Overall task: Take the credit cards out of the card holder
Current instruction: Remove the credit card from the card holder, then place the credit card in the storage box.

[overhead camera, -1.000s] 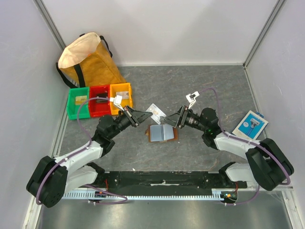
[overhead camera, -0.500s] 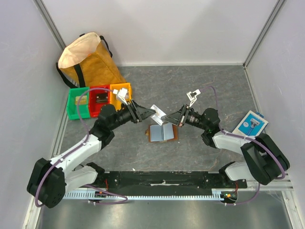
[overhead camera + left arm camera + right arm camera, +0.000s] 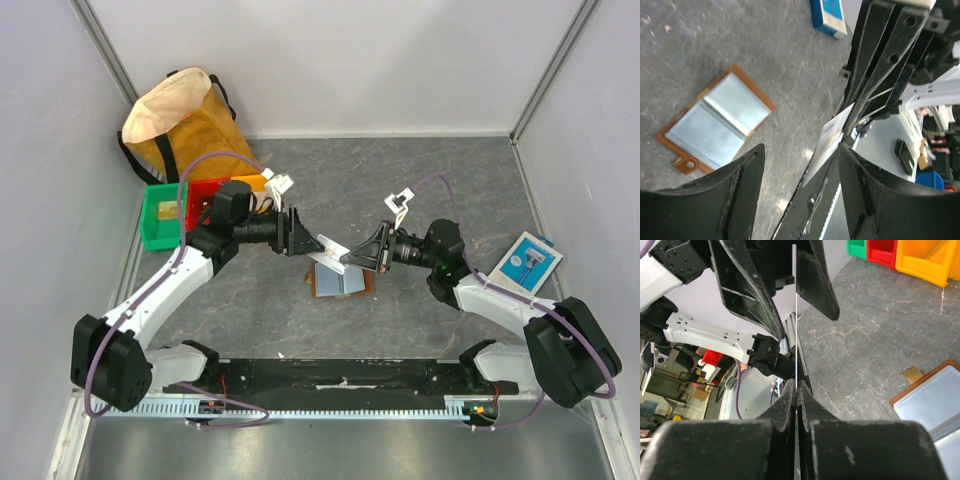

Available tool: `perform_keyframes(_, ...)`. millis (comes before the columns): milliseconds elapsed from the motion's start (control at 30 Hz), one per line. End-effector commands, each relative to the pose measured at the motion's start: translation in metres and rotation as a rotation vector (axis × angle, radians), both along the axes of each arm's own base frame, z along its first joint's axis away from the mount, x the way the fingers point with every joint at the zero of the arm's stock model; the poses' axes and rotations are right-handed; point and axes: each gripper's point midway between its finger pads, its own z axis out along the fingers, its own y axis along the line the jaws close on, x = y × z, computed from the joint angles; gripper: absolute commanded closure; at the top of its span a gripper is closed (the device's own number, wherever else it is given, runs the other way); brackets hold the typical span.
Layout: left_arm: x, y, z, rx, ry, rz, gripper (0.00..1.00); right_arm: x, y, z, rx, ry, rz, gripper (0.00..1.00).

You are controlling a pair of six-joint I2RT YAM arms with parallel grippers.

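The brown card holder (image 3: pixel 340 282) lies open on the grey table with its pale blue-grey inside up, also visible in the left wrist view (image 3: pixel 715 125) and the right wrist view (image 3: pixel 935 395). Above it, my right gripper (image 3: pixel 350 258) is shut on a whitish credit card (image 3: pixel 328 247). That card shows edge-on as a thin line (image 3: pixel 795 315) rising from the right gripper (image 3: pixel 796 390). My left gripper (image 3: pixel 300 240) is open. Its fingers (image 3: pixel 747 287) stand on either side of the credit card's (image 3: pixel 832 142) far end without pinching it.
A tan bag (image 3: pixel 185 125) stands at the back left. Green (image 3: pixel 162 215), red (image 3: pixel 205 192) and orange (image 3: pixel 255 181) bins sit in front of it, behind the left arm. A blue-and-white packet (image 3: pixel 525 262) lies at the right.
The card has passed from the left gripper to the right. The left jaws opened and the right jaws shut on it. The left gripper has turned nearly in place.
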Motion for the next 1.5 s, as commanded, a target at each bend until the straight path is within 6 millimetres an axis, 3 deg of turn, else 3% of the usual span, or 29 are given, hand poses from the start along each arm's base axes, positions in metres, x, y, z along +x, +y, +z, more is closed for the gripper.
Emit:
perform_keyframes(0, -0.021, -0.002, 0.004, 0.001, -0.022, -0.166, 0.36, -0.005, 0.001, 0.018, 0.013, -0.077, 0.053, 1.00)
perform_keyframes(100, -0.023, -0.003, 0.006, -0.004, -0.039, -0.181, 0.48, -0.007, 0.002, 0.019, 0.020, -0.078, 0.063, 1.00)
perform_keyframes(300, -0.019, -0.001, 0.004, -0.005, -0.048, -0.150, 0.95, -0.005, 0.003, 0.014, 0.012, -0.060, 0.061, 1.00)
perform_keyframes(333, -0.018, 0.000, 0.003, 0.002, -0.051, -0.134, 0.98, -0.004, 0.002, 0.013, 0.010, -0.056, 0.055, 1.00)
perform_keyframes(400, -0.013, 0.003, 0.002, 0.019, -0.065, -0.092, 0.98, 0.000, 0.002, 0.010, 0.000, -0.044, 0.026, 0.94)
perform_keyframes(533, 0.007, 0.021, -0.006, 0.088, -0.062, 0.065, 0.98, 0.015, -0.004, -0.004, -0.090, -0.036, -0.077, 0.58)
perform_keyframes(667, 0.034, 0.056, -0.021, 0.187, -0.021, 0.267, 0.98, 0.031, -0.021, -0.023, -0.242, -0.050, -0.208, 0.30)
perform_keyframes(767, 0.057, 0.094, -0.037, 0.309, 0.016, 0.433, 0.98, 0.036, -0.035, -0.035, -0.327, -0.051, -0.282, 0.16)
perform_keyframes(933, 0.089, 0.142, -0.046, 0.373, 0.070, 0.569, 0.98, 0.032, -0.045, -0.040, -0.368, -0.065, -0.316, 0.06)
perform_keyframes(1167, 0.143, 0.191, -0.051, 0.444, 0.128, 0.683, 0.98, 0.030, -0.049, -0.047, -0.439, -0.114, -0.354, 0.02)
perform_keyframes(1300, 0.174, 0.195, -0.051, 0.457, 0.132, 0.675, 0.98, 0.030, -0.048, -0.052, -0.464, -0.132, -0.359, 0.02)
perform_keyframes(1333, 0.180, 0.194, -0.055, 0.464, 0.146, 0.662, 0.98, 0.029, -0.048, -0.053, -0.468, -0.132, -0.359, 0.02)
perform_keyframes(1367, 0.188, 0.206, -0.056, 0.466, 0.161, 0.679, 0.98, 0.030, -0.048, -0.054, -0.471, -0.135, -0.363, 0.02)
perform_keyframes(1467, 0.201, 0.201, -0.072, 0.469, 0.215, 0.637, 0.98, 0.030, -0.048, -0.055, -0.477, -0.141, -0.361, 0.02)
